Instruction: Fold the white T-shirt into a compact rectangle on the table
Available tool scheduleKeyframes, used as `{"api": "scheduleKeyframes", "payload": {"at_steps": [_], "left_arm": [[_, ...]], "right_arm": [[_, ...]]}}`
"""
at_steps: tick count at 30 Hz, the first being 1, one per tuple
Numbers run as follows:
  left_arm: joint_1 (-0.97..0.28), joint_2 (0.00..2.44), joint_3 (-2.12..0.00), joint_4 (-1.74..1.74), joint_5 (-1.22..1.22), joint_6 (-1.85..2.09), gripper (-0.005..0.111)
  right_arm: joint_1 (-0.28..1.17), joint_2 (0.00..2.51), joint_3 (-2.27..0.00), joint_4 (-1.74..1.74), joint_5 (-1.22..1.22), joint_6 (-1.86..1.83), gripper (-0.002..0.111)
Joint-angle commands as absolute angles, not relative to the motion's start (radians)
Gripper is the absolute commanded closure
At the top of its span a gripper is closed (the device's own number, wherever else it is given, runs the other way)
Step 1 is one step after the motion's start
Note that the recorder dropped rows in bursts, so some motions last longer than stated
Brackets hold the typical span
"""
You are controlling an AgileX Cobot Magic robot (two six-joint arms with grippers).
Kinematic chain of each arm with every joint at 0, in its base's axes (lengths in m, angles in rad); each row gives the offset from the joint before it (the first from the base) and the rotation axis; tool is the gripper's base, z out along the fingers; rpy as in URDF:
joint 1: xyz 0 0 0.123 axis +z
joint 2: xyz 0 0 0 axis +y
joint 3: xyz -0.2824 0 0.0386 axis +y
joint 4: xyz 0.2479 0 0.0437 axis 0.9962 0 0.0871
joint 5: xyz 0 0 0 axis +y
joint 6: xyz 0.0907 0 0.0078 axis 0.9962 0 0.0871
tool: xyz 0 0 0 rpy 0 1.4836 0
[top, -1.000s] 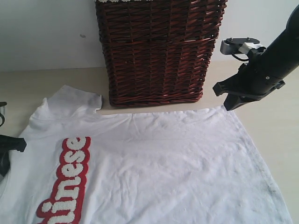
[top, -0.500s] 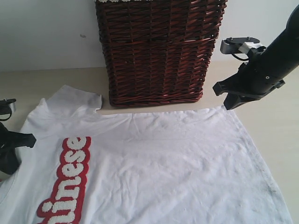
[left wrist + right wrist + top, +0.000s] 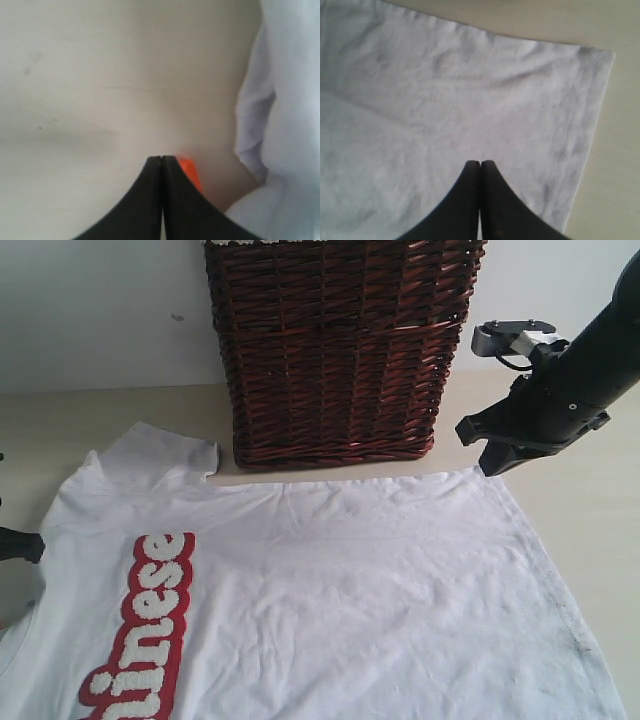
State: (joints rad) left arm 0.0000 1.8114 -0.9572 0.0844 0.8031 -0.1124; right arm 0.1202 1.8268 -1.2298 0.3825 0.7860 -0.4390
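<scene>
The left gripper (image 3: 161, 158) just snapped shut by the small orange thing beside the white T-shirt (image 3: 350, 570). I cannot tell if it caught cloth. The right gripper (image 3: 480, 162) is pressed shut too, so folding may start.

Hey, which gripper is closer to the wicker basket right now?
Right. The right gripper is just off the wicker basket's lower right corner, at the white T-shirt's hem corner; the left gripper is far off by the shirt's neck end, at the view's left edge.
</scene>
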Motion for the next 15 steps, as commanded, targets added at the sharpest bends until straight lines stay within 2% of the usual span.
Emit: {"api": "scheduleKeyframes", "payload": {"at_steps": [1,5,11,15], "left_arm": [[0.001,1.797,-0.964,0.084,0.795,-0.112,0.107],[0.001,1.804,-0.964,-0.066,0.82,0.05,0.105],[0.001,1.823,-0.964,-0.136,0.755,0.068,0.071],[0.001,1.857,-0.966,-0.142,0.752,0.068,0.069]], "right_arm": [[0.116,1.816,-1.233,0.383,0.786,-0.45,0.108],[0.116,1.816,-1.233,0.383,0.786,-0.45,0.108],[0.116,1.816,-1.233,0.383,0.786,-0.45,0.108],[0.116,1.816,-1.233,0.383,0.786,-0.45,0.108]]}}
